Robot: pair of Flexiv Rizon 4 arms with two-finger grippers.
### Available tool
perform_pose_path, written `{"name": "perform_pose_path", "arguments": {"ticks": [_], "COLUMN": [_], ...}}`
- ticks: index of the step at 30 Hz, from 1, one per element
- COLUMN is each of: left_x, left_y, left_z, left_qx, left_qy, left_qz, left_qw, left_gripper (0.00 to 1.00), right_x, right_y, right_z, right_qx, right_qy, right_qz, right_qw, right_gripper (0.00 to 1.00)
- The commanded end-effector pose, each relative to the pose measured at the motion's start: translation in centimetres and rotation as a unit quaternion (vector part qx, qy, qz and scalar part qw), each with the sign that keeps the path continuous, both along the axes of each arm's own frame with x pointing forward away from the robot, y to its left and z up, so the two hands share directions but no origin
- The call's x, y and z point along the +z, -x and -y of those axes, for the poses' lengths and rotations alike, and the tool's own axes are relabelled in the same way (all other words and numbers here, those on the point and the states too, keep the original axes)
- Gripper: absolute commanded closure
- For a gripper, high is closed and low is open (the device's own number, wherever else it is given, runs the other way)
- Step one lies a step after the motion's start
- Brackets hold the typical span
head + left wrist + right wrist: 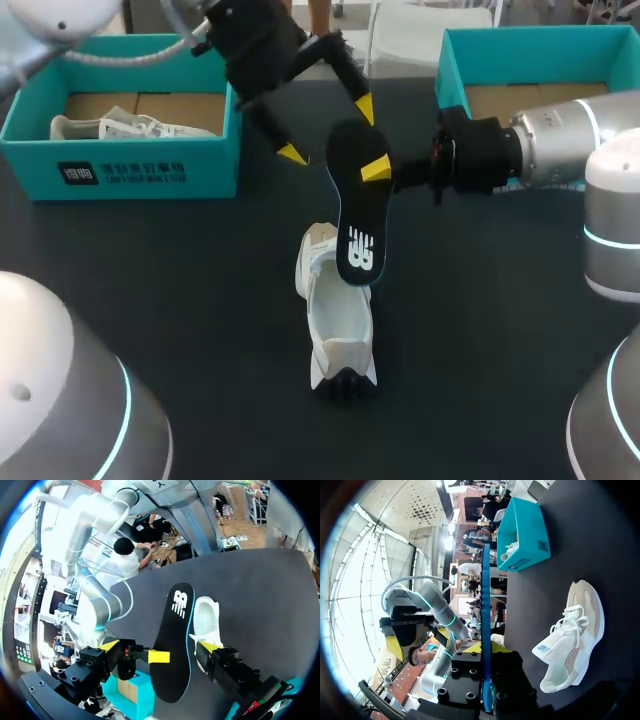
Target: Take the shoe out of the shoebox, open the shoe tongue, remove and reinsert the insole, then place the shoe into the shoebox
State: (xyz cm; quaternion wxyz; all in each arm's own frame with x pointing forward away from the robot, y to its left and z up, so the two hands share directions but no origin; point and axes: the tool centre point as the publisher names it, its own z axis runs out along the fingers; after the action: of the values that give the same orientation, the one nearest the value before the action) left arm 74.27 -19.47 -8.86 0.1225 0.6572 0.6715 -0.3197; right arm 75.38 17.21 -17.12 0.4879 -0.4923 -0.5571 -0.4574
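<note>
The dark table [500, 330] under me carries a teal box [130, 160] at its far left corner. Inside, a spare shoe [120, 127] lies over brown cardboard [185, 108], toward the box's left end. A black label [78, 173] marks the box's front wall.

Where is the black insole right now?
In the head view the black insole hangs in mid-air near the middle, pinched by the right gripper, its lower end over the white shoe. The open left gripper is at its far end.
</note>
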Motion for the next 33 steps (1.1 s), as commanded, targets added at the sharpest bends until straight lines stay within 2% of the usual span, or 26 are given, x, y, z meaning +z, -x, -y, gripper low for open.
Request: {"name": "perform_pose_path", "arguments": {"ticks": [1,14,16,18,26,30,33], "left_x": [-0.4,-0.4,-1.6,-2.4,-3.3,-4.5,-5.3], "left_y": [0.4,0.4,0.0,-0.5,-1.7,-2.4,-2.8], "left_z": [-0.4,-0.4,-0.9,-1.6,-4.7,-5.5,-6.1], "left_qx": [0.021,0.021,0.036,0.063,0.116,0.129,0.135], "left_qy": [0.068,0.068,0.097,0.124,0.200,0.223,0.261], "left_qz": [-0.001,-0.001,0.018,0.009,-0.010,-0.029,-0.044], "left_qw": [0.997,0.997,0.994,0.990,0.973,0.966,0.955], "left_gripper": [0.00,0.00,0.00,0.00,0.00,0.00,0.00], "right_x": [0.0,0.0,0.0,0.0,0.0,0.0,0.0], "right_y": [0.0,0.0,0.0,0.0,0.0,0.0,0.0], "right_z": [-0.1,-0.1,-0.1,-0.1,-0.1,-0.1,-0.1], "right_qx": [-0.001,-0.001,-0.001,-0.001,-0.001,-0.001,-0.001], "right_qy": [0.000,0.000,0.000,0.000,0.000,0.000,0.000], "right_qz": [0.000,0.000,0.000,0.000,0.000,0.000,0.000], "right_qw": [1.000,1.000,1.000,1.000,1.000,1.000,1.000], "right_gripper": [1.00,1.00,1.00,1.00,1.00,1.00,1.00]}}
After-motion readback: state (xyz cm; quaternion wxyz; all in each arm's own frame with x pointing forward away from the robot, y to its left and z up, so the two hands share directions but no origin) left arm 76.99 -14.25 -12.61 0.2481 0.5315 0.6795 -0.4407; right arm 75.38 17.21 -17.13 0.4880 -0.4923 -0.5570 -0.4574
